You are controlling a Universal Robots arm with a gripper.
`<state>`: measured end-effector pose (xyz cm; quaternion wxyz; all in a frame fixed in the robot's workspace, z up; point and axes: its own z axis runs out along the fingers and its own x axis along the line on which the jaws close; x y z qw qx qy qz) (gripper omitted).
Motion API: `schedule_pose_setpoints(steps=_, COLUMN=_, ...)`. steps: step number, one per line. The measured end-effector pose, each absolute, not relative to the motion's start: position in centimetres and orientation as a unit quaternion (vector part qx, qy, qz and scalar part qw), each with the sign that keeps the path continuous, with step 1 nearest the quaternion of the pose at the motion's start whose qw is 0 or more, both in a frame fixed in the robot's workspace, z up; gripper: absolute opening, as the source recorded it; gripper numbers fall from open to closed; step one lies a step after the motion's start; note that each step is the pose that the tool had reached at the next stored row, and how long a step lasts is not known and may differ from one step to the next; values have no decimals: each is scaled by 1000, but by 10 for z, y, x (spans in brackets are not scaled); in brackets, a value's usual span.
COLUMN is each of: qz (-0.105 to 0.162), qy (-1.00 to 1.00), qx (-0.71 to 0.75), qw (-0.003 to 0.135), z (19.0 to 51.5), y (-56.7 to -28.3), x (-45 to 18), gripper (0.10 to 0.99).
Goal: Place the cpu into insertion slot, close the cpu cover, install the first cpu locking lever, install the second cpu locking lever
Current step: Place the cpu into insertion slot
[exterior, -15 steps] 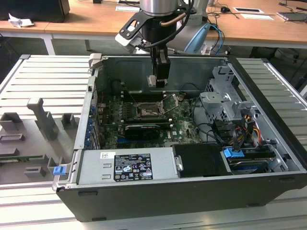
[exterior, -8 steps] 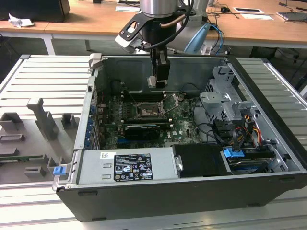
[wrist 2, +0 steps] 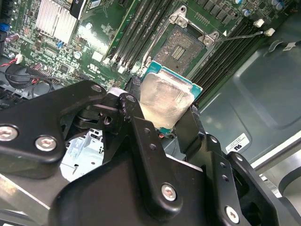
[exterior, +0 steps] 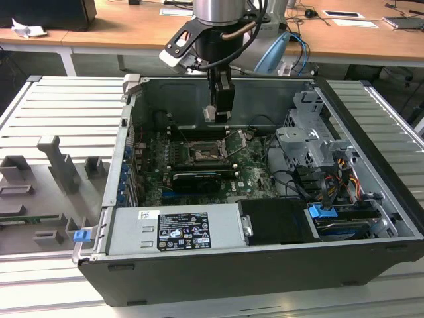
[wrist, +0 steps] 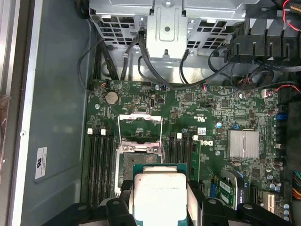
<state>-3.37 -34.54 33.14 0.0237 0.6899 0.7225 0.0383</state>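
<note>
My gripper (exterior: 218,114) hangs inside the open computer case (exterior: 126,172), shut on the cpu (exterior: 211,114). The cpu (wrist: 160,193) is a pale silvery square on a green carrier edge, pinched between the black fingers (wrist: 195,200). In the second wrist view the cpu (wrist 2: 164,96) is held tilted, above and just beside the insertion slot (wrist 2: 181,47). The insertion slot (exterior: 202,154) is a dark square on the green board and lies bare; the cpu partly hides the slot (wrist: 128,162) in the first wrist view. The cpu cover (wrist: 140,126) stands flipped open at the socket's edge.
Long black memory slots (wrist: 101,165) flank the socket on both sides. A finned heatsink (wrist: 243,143) sits on the board. A grey drive cage (exterior: 308,142) with cables stands at the exterior view's right, a power supply (exterior: 175,228) at the front, grey fixtures (exterior: 56,172) outside the case.
</note>
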Motion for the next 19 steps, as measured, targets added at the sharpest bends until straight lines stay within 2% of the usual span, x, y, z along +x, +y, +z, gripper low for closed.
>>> schedule_pose_setpoints(steps=19, qz=38, qy=722, qx=690, qw=24, z=325, y=-345, x=-34, gripper=537)
